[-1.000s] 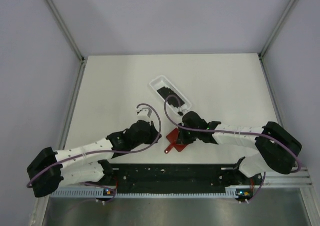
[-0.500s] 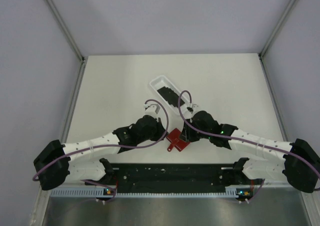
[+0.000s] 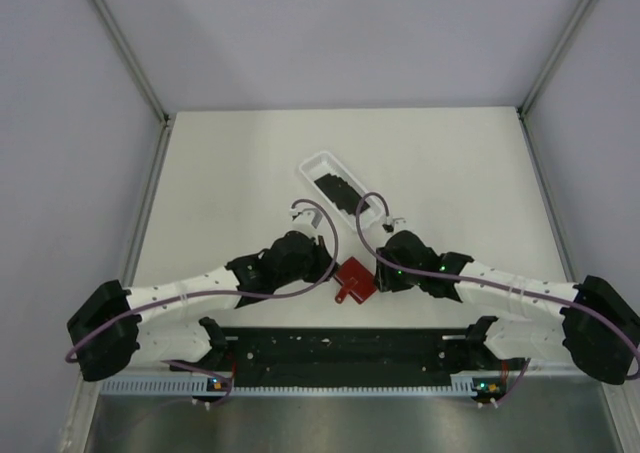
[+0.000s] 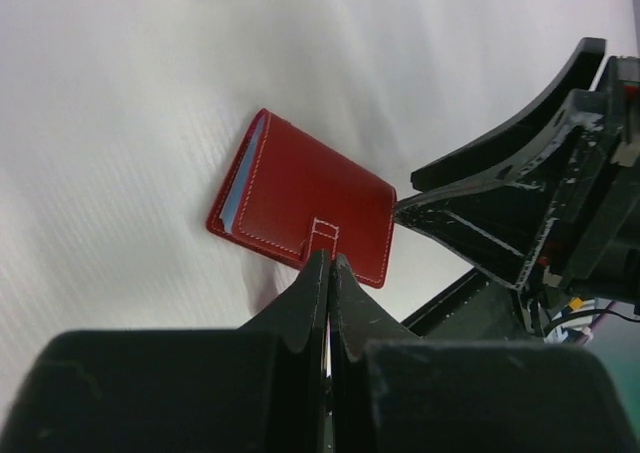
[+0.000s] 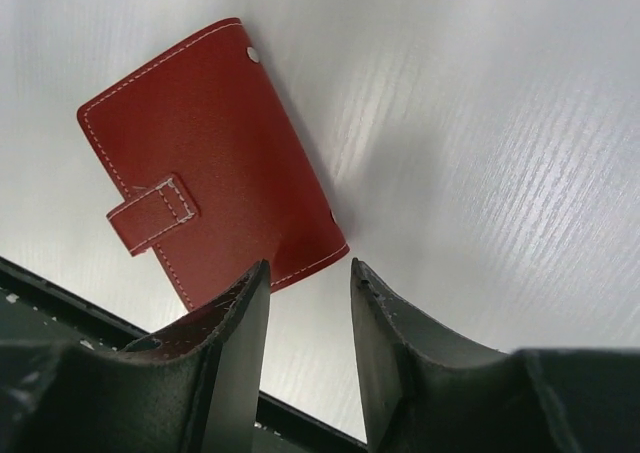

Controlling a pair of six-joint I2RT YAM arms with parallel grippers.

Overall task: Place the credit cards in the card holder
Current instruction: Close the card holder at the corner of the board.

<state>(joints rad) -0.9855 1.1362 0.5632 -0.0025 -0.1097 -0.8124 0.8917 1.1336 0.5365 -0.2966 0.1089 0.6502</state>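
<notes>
The red card holder [image 3: 355,276] lies closed and flat on the white table near the front, its tab [image 3: 342,296] pointing toward the front edge. It shows in the left wrist view [image 4: 300,201] and the right wrist view [image 5: 210,153]. Black credit cards [image 3: 335,188] lie in the white tray [image 3: 312,161] behind it. My left gripper [image 3: 328,266] is shut and empty, its tips [image 4: 328,263] just over the tab side. My right gripper [image 3: 379,273] is open and empty, its jaws [image 5: 307,273] at the holder's right corner.
The black base rail [image 3: 340,348] runs along the front edge just below the card holder. Purple cables [image 3: 325,223] loop over both wrists. The tray sits slanted at mid-table.
The left arm has swung right up to the card holder. The right arm has moved a little to the right. The holder lies about where it was.
</notes>
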